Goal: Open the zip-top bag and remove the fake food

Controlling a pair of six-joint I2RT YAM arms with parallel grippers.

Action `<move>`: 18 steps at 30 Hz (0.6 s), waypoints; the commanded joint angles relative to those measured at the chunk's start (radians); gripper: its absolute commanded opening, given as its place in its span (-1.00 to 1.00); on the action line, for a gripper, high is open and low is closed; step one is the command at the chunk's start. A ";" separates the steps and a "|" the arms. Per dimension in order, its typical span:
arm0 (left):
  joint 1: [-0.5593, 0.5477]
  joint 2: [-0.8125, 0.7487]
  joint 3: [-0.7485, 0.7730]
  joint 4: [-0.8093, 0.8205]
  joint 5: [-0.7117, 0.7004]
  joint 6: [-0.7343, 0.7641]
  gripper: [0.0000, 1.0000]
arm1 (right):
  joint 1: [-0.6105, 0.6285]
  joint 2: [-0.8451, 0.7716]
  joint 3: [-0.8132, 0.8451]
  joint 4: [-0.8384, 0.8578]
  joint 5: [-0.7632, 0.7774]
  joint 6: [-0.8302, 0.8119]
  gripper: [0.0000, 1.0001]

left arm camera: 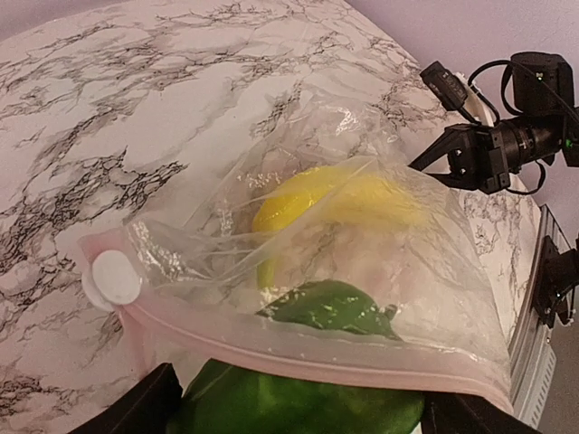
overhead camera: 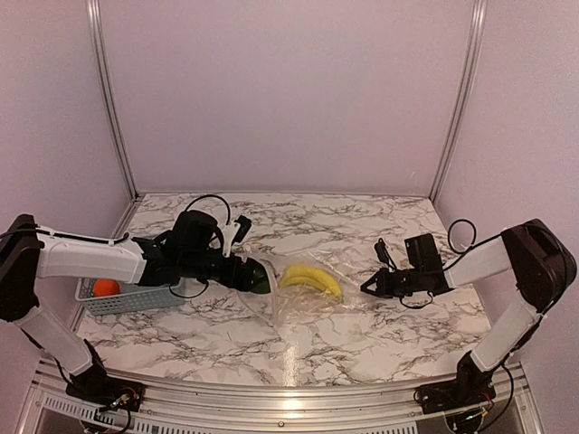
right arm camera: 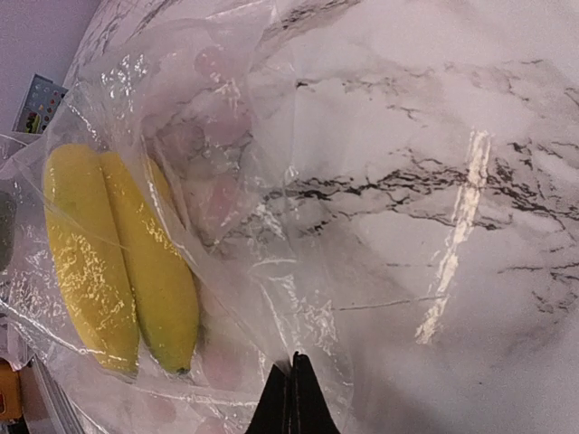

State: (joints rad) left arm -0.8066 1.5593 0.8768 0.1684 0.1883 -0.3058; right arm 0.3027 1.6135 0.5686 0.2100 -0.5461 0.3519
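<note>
Your left gripper (overhead camera: 253,273) clamps a green vegetable (left arm camera: 298,407) at the bag (left arm camera: 434,298) mouth.
Your right gripper (right arm camera: 291,363): tips together, maybe on film.

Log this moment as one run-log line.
left gripper: shut on green vegetable at zip-top bag mouth | right gripper: shut on zip-top bag | banana: inside bag | orange ball: in basket

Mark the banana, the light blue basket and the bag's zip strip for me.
banana (overhead camera: 312,280), top external view, middle of its curve
light blue basket (overhead camera: 136,300), top external view, its front wall
zip strip (left arm camera: 271,344), left wrist view, middle of the pink band
</note>
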 commanded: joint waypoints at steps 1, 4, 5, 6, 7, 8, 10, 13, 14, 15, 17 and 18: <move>0.035 -0.082 -0.102 0.078 0.085 -0.084 0.51 | -0.011 -0.010 -0.002 0.025 0.023 0.013 -1.00; 0.055 -0.151 -0.142 0.062 0.071 -0.115 0.50 | -0.013 -0.016 -0.004 0.027 0.027 0.013 -1.00; 0.067 -0.186 -0.165 0.058 0.058 -0.133 0.50 | -0.014 -0.018 -0.006 0.028 0.027 0.015 -1.00; 0.090 -0.224 -0.189 0.045 0.044 -0.154 0.50 | -0.016 -0.021 -0.008 0.026 0.026 0.014 -1.00; 0.119 -0.284 -0.210 0.021 0.019 -0.176 0.51 | -0.019 -0.025 -0.011 0.027 0.027 0.015 -1.00; 0.150 -0.330 -0.230 -0.008 -0.015 -0.199 0.52 | -0.021 -0.028 -0.014 0.029 0.030 0.016 -1.00; 0.224 -0.418 -0.259 -0.065 -0.066 -0.234 0.54 | -0.023 -0.030 -0.016 0.034 0.030 0.017 -1.00; 0.359 -0.512 -0.274 -0.177 -0.126 -0.283 0.56 | -0.024 -0.027 -0.013 0.036 0.023 0.015 -1.00; 0.420 -0.530 -0.270 -0.229 -0.153 -0.289 0.56 | -0.024 -0.026 -0.012 0.037 0.021 0.014 -1.00; 0.462 -0.541 -0.268 -0.266 -0.178 -0.289 0.57 | -0.024 -0.027 -0.010 0.039 0.015 0.012 -1.00; 0.550 -0.547 -0.267 -0.315 -0.183 -0.287 0.59 | -0.024 -0.029 -0.009 0.042 0.006 0.011 -1.00; 0.586 -0.546 -0.268 -0.330 -0.179 -0.288 0.59 | -0.024 -0.028 -0.007 0.040 -0.001 0.008 -1.00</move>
State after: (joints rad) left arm -0.3378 1.0195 0.6224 0.0216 0.0727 -0.5591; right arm 0.2905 1.6035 0.5564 0.2325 -0.5365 0.3653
